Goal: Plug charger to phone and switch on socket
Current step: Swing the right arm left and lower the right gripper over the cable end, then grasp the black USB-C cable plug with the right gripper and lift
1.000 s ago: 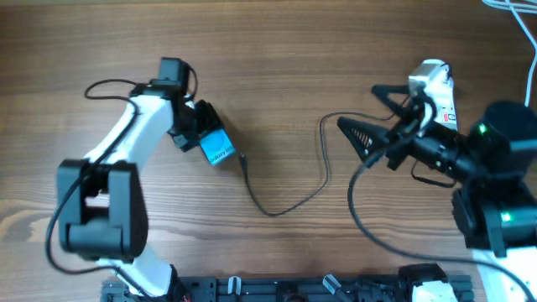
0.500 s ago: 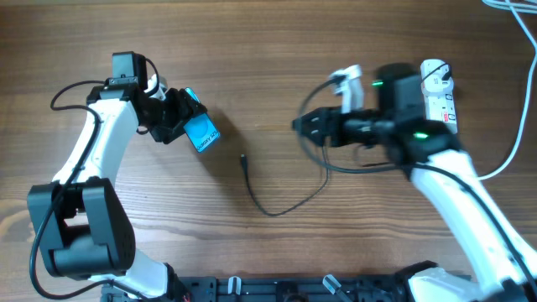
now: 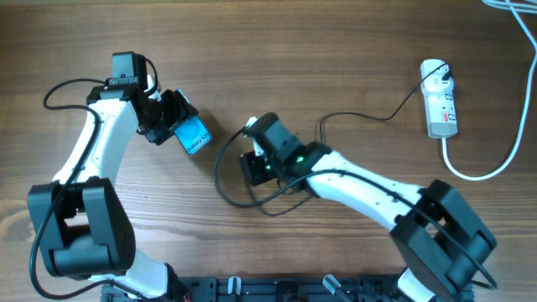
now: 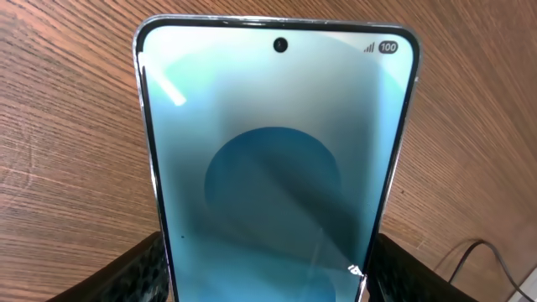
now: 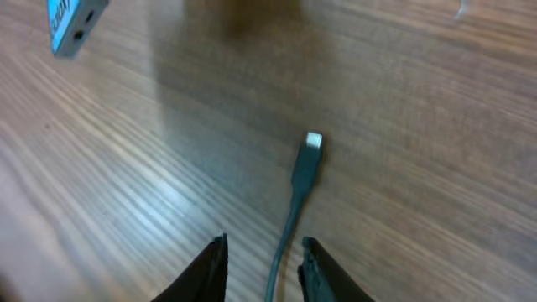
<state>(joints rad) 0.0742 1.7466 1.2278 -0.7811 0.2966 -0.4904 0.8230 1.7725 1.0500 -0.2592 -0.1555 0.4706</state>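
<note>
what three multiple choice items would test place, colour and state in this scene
1. Where is the socket in the overhead view? A upper right B lower left C centre
2. What colour is the phone screen? A red B teal C white
3. What state is the charger tip in? A plugged into the phone B unplugged, apart from the phone C hidden under the phone
Answers: A, it sits upper right; B, the left wrist view shows teal; B, the bare tip lies ahead of the right tool.
</note>
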